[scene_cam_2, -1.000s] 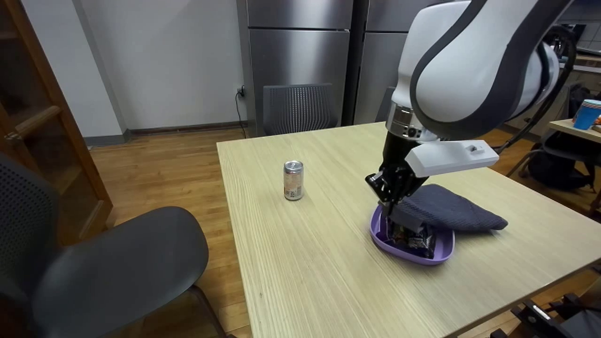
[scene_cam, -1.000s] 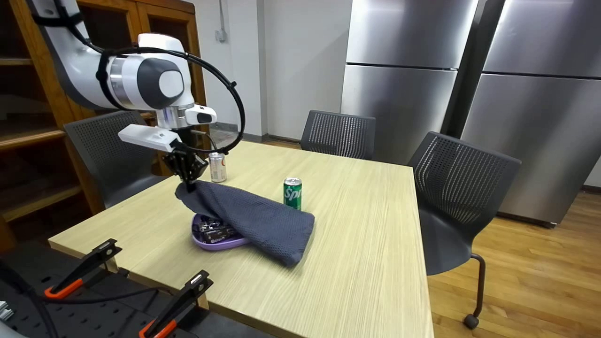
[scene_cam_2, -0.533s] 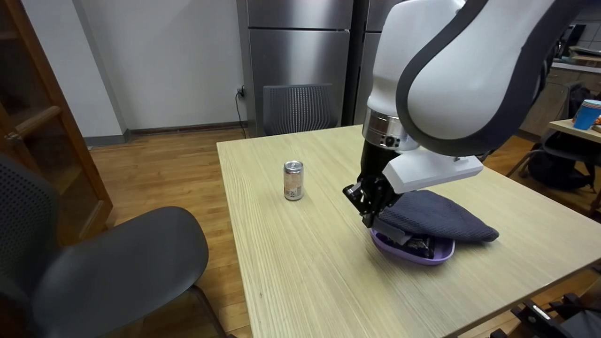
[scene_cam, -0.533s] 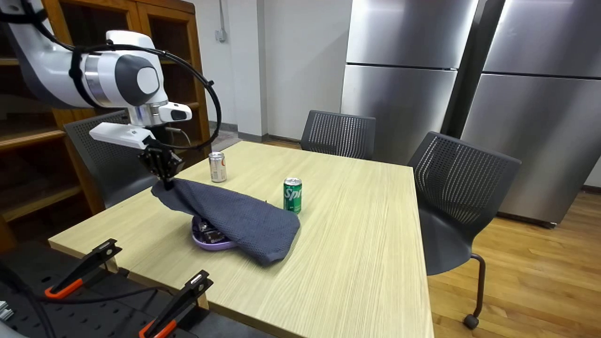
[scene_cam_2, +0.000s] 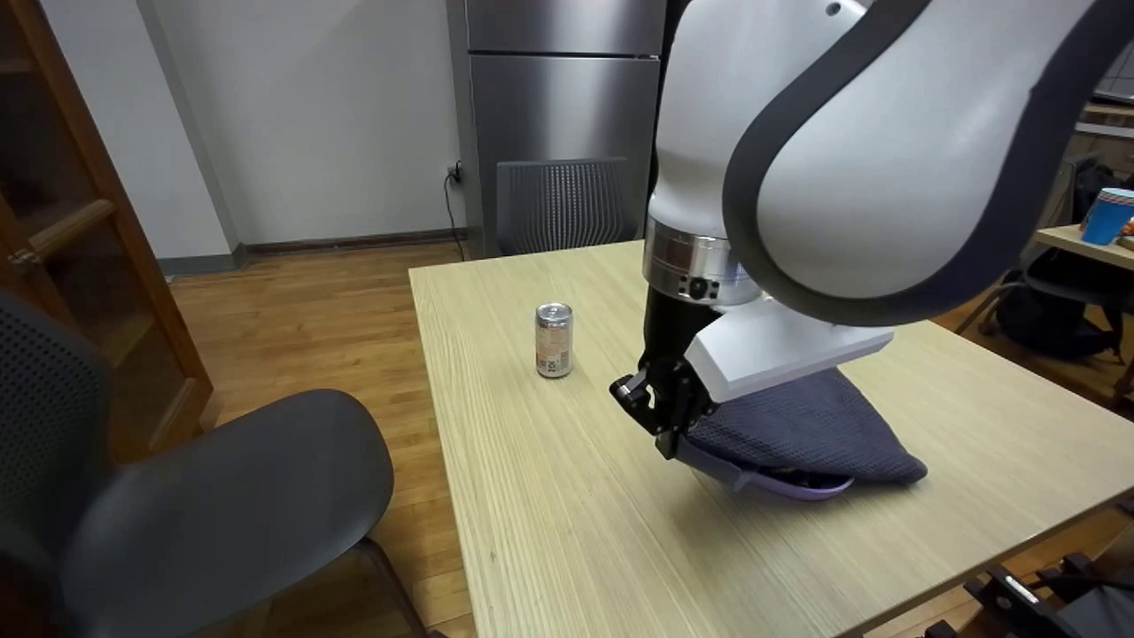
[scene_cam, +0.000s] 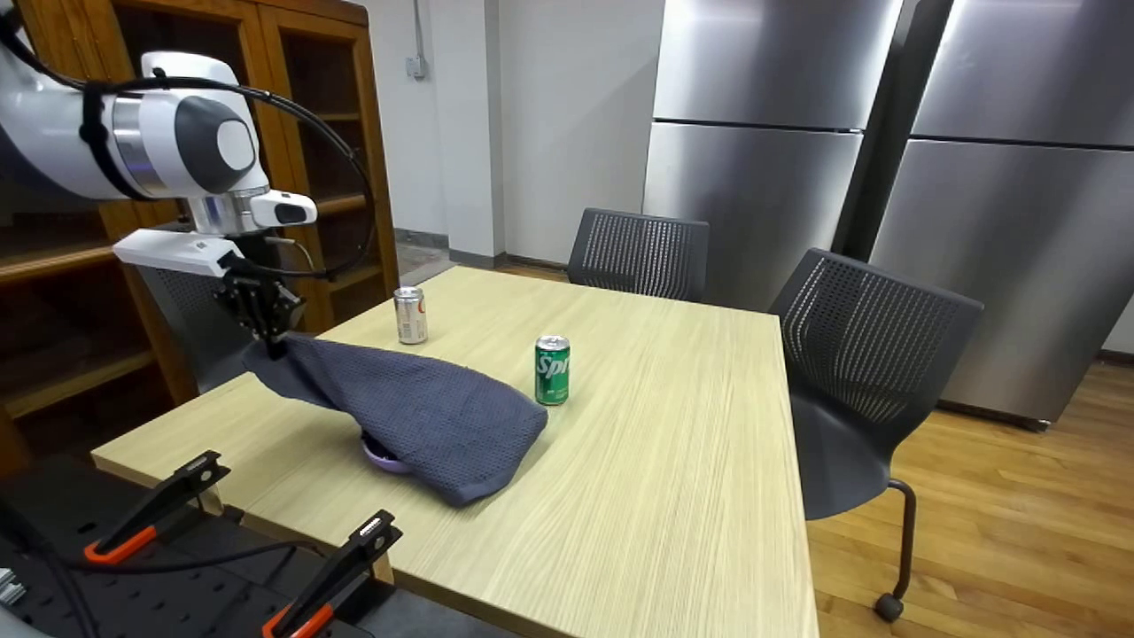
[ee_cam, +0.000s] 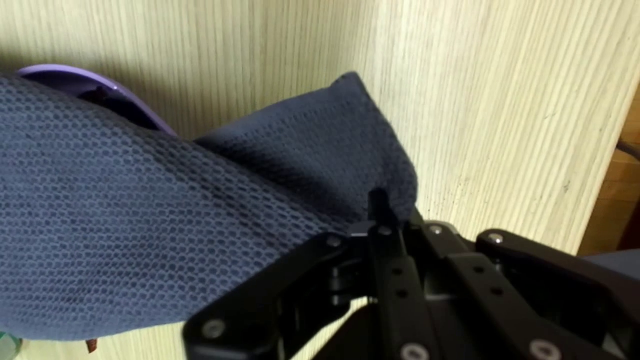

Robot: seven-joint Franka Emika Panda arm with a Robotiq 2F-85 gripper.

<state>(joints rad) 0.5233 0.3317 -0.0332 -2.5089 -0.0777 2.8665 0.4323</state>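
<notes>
Fingers [ee_cam: 390, 247] pinch navy cloth [scene_cam: 412, 403], far end near can [scene_cam: 552, 372] lettered "Spri".

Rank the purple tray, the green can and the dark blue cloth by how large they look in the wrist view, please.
1. Dark blue cloth, by far
2. Purple tray, partly covered
3. Green can, only a sliver at the picture's edge

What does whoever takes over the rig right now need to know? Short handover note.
Gripper: jaws clamp one end of the dark cloth, held above the table.
Things: cloth drapes over the purple bowl; green Sprite can stands close to the cloth's loose end, silver can stands apart.
Done: most of the bowl is covered.
Left: part of the bowl's rim is uncovered; cloth not yet released.
</notes>
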